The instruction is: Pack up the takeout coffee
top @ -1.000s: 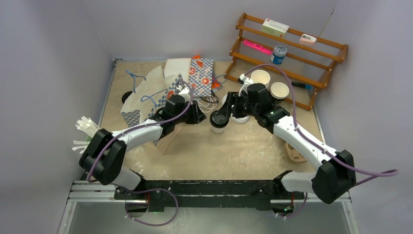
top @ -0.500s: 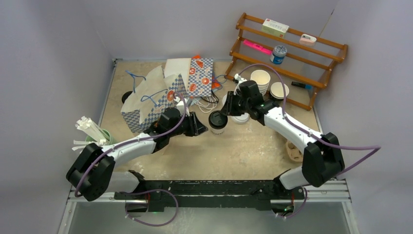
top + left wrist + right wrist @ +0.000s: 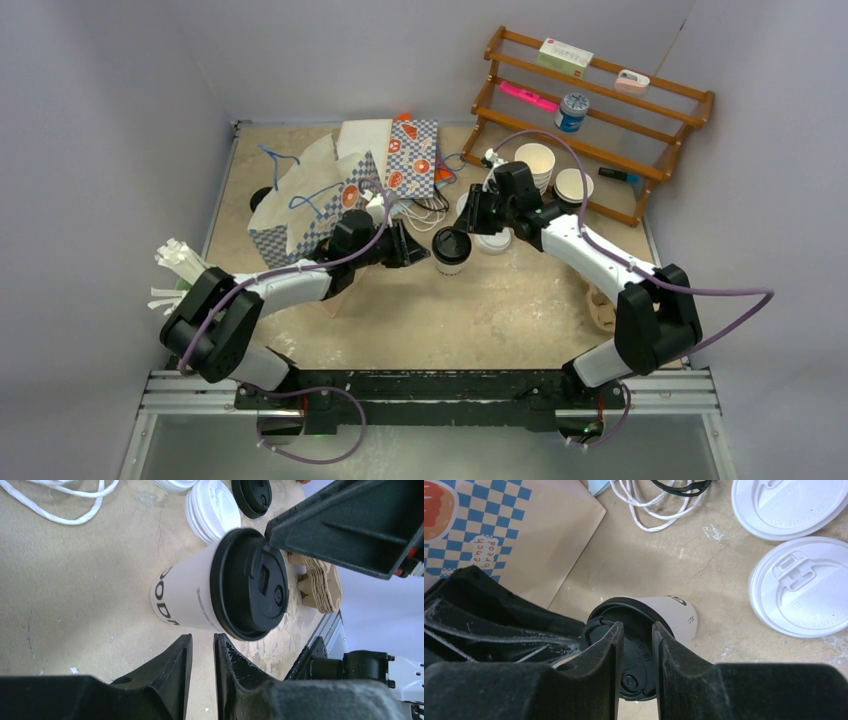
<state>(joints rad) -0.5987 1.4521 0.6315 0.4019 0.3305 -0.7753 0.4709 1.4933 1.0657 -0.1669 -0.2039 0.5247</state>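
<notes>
One takeout coffee stands upright mid-table, a pale paper cup with a black sip lid. My right gripper reaches in from the right. Its fingertips rest over the lid's top with a narrow gap between them, and nothing is clamped in the gap. My left gripper sits just left of the cup. Its jaws stand slightly apart and empty, tips short of the cup wall. The cup's far side is hidden.
A blue-checked paper bag stands open behind my left arm. White lids, a loose black lid and a white cord lie near the cup. Lidless cups stand by the wooden rack. Cardboard carriers lie right, straws left.
My right jaws have narrowed from wide to a slim gap and the fingertips came down slightly. My left gripper moved slightly, still beside the cup. The cup barely shifted.
</notes>
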